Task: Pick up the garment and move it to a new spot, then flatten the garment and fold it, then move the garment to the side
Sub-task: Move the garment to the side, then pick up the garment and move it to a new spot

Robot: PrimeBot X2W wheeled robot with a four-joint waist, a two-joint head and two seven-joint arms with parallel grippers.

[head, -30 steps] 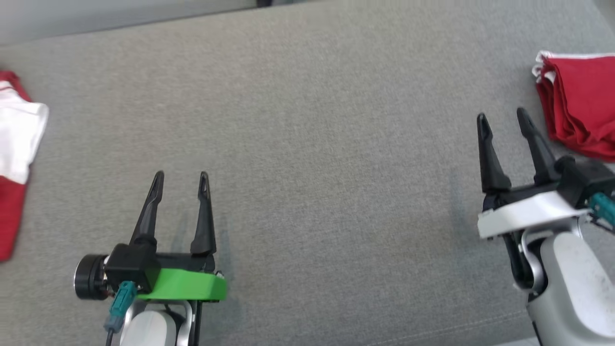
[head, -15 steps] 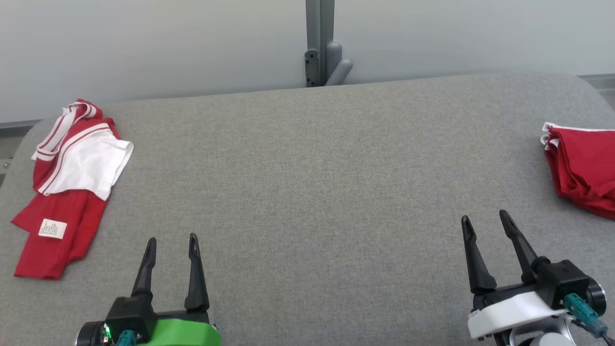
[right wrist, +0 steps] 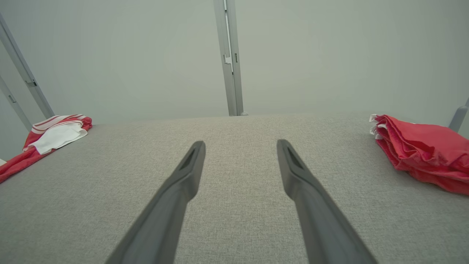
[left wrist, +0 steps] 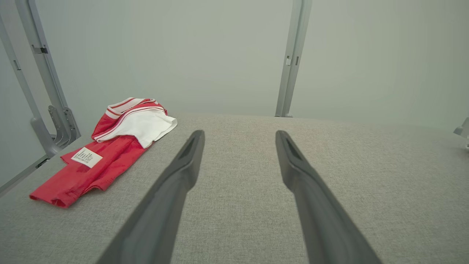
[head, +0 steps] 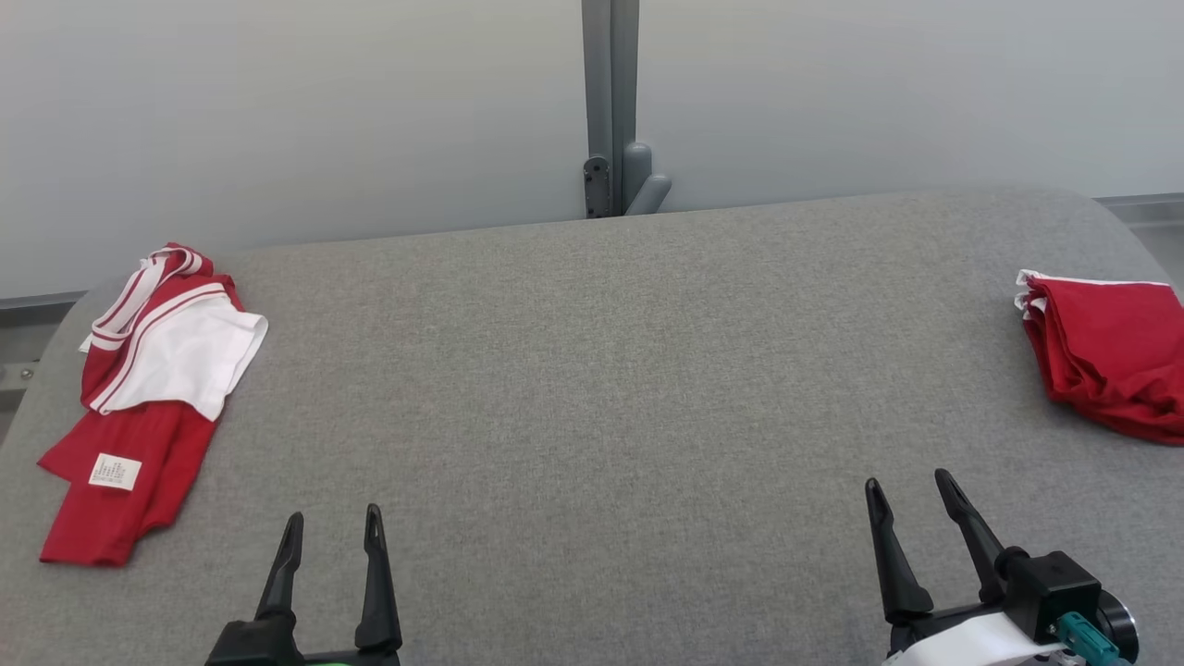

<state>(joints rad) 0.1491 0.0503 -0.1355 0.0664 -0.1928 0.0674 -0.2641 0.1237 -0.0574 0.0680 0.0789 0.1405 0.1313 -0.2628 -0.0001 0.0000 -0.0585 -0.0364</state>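
The grey padded surface (head: 592,388) takes up most of what you see, running from a rounded left end to a rounded right end. Its far edge lies along the pale wall (head: 324,111), where a grey post (head: 610,92) rises at the middle. The whole centre of the surface is bare cloth, so you have wide open room between the two ends and forward of both arms.

The red-and-white garment (head: 148,388) lies crumpled at the left end, close to the left edge and near the far corner. A white panel is turned over on its upper part. In the left wrist view it (left wrist: 110,157) sits to the left of the fingers and apart from them.

The folded red garment (head: 1105,356) rests at the right end, and its outer side is cut off by the frame. In the right wrist view it (right wrist: 421,154) lies to the right, well apart from the fingers.

Your left gripper (head: 334,518) hangs low at the near edge with its fingers spread and nothing between them. Your right gripper (head: 905,481) is likewise spread and empty, nearer the folded piece.

A small white label (head: 115,471) shows on the red part of the crumpled garment.
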